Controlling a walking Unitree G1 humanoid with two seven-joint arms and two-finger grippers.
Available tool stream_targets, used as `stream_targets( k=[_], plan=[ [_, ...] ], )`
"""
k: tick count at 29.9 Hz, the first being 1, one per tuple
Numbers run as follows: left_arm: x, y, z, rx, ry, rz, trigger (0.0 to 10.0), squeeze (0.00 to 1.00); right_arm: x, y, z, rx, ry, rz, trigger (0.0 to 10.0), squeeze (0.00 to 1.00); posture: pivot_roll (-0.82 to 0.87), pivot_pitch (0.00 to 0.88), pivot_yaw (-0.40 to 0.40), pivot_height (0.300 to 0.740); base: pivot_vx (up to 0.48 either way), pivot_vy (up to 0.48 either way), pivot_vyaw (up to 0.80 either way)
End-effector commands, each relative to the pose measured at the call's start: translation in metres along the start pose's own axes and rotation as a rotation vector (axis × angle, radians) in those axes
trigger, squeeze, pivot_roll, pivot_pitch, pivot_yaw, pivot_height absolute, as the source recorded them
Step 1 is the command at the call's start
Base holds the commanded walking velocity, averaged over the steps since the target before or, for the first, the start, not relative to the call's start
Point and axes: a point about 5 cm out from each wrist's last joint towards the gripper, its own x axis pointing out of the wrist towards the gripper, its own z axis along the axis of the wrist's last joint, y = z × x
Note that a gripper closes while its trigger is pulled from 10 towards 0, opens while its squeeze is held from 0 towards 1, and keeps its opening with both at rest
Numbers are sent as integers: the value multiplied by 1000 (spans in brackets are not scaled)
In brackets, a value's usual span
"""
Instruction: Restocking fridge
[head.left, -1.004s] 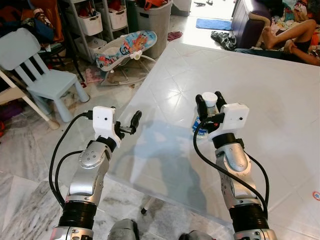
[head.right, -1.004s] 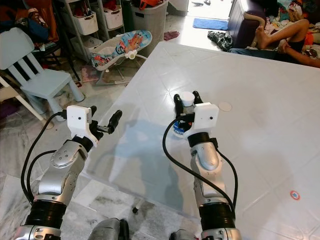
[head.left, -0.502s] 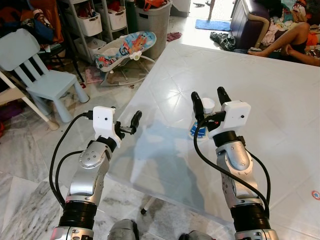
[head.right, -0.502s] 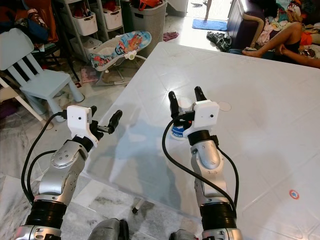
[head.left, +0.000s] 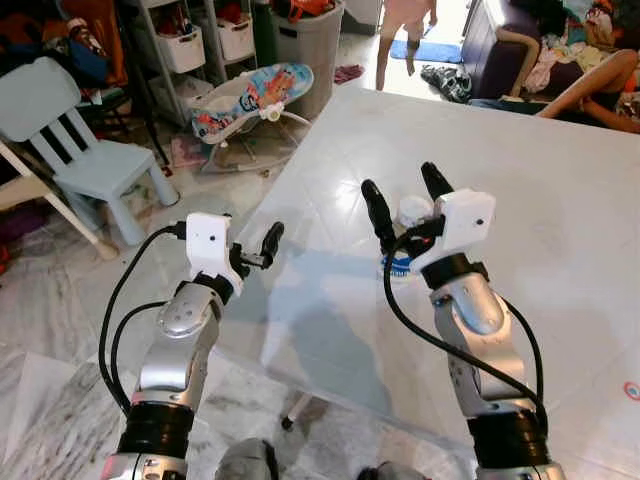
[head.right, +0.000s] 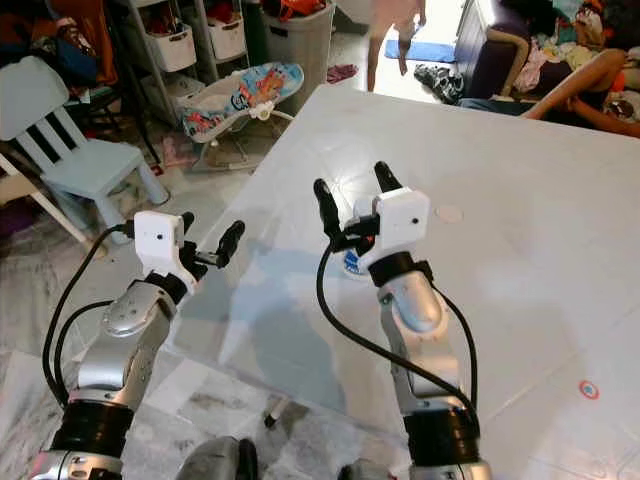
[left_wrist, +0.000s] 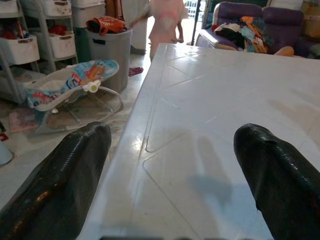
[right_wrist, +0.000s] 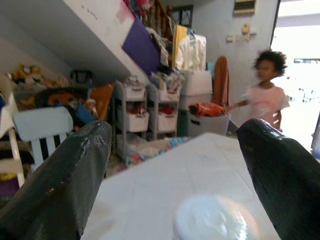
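Bottle: the small white-capped plastic bottle with a blue label (head.left: 405, 240) stands upright on the table, below and between my right fingers, touched by neither as far as I can judge. In my right wrist view its white cap (right_wrist: 216, 219) sits low between the two black fingers.

Right gripper: my right gripper (head.left: 404, 195) is spread wide above the bottle and holds nothing; both fingers point up and away from me.

Left gripper: my left gripper (head.left: 264, 245) hangs at the near table edge, well to the left of the bottle, fingers parted around bare table and holding nothing (left_wrist: 80, 175).

Table: the large white glossy plastic table (head.left: 560, 200) runs out ahead of both grippers; its top looks slick.

Risk, tipping: the bottle is narrow and light, I judge, so if I come down off-centre one finger could strike the cap and knock it over.

Risk, sliding: on that smooth top a nudged bottle may skate away from me.

Risk, weak hold: closing only on the cap could let the body swing or slip out.

Risk, bystanders: a child in a pink top (right_wrist: 264, 102) is walking beyond the far end of the table, and a seated person's legs lie far to my right; carrying the bottle off could cross their path.
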Motion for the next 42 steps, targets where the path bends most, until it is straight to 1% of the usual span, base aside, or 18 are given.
stream_targets(
  k=[1, 3, 6, 7, 8, 9, 10, 11, 12, 19, 26, 36, 38, 39, 40, 42],
  plan=[
    [-1, 0, 1, 3, -1, -6, 10000, 0, -3, -3, 4, -27, 5, -31, 10000, 1000, 8, 0, -1, 740, 0, 0, 0],
    [0, -1, 1, 2, 1, -14, 10000, 0, -5, -4, 5, -38, 15, -50, 10000, 1000, 4, 0, 1, 740, 0, 0, 0],
    [0, -2, 1, 0, 5, -25, 10000, 0, -7, -7, 2, -58, 66, -104, 10000, 1000, 4, 0, 2, 740, 0, 0, 0],
    [1, -2, 1, 0, 6, -26, 10000, 0, -8, -8, 2, -57, 69, -111, 10000, 925, 5, 0, 2, 740, 0, 0, 0],
    [1, -2, 1, 0, 8, -30, 10000, 0, -8, -8, 1, -50, 74, -118, 10000, 584, 5, 0, 2, 740, 0, 0, 0],
    [1, -2, 1, 0, 9, -32, 10000, 0, -8, -8, 0, -66, 89, -122, 10000, 310, 4, 0, 3, 740, 0, 0, 0],
    [1, -3, 1, 0, 9, -32, 10000, 0, -8, -8, -1, -74, 94, -123, 10000, 310, 4, 0, 3, 740, 0, 0, 0],
    [1, -3, 1, 0, 9, -34, 10000, 0, -8, -9, -1, -77, 97, -126, 10000, 173, 5, 0, 3, 740, 0, 0, 0],
    [2, -4, 0, -1, 11, -38, 10000, 0, -8, -9, -4, -74, 114, -137, 10000, 0, 5, 0, 3, 740, 0, 0, 0],
    [1, -6, 0, -2, 14, -47, 10000, 0, -3, -12, -10, -56, 163, -150, 10000, 0, 8, 0, 2, 740, 0, 0, 0],
    [1, -6, 0, -3, 17, -50, 10000, 0, 3, -8, -15, -58, 213, -131, 10000, 0, 11, 0, -1, 740, 0, 0, 0],
    [0, -8, -1, -3, 22, -55, 10000, 0, 10, -8, -19, -35, 240, -94, 10000, 0, 18, 0, -4, 740, 0, 0, 0],
    [0, -8, -1, -3, 22, -55, 10000, 0, 12, -8, -19, -38, 240, -90, 9843, 0, 19, 0, -4, 740, 0, 0, 0],
    [0, -8, -1, -3, 23, -55, 10000, 0, 13, -9, -19, -41, 242, -91, 2000, 0, 19, 0, -6, 740, 0, 0, 0],
    [0, -8, -1, -3, 24, -56, 10000, 0, 14, -10, -20, -44, 245, -91, 0, 0, 19, 0, -6, 740, 0, 0, 0],
    [0, -8, -1, -3, 24, -56, 10000, 0, 14, -10, -20, -44, 247, -91, 0, 0, 19, 0, -6, 740, 0, 0, 0]
  ],
)
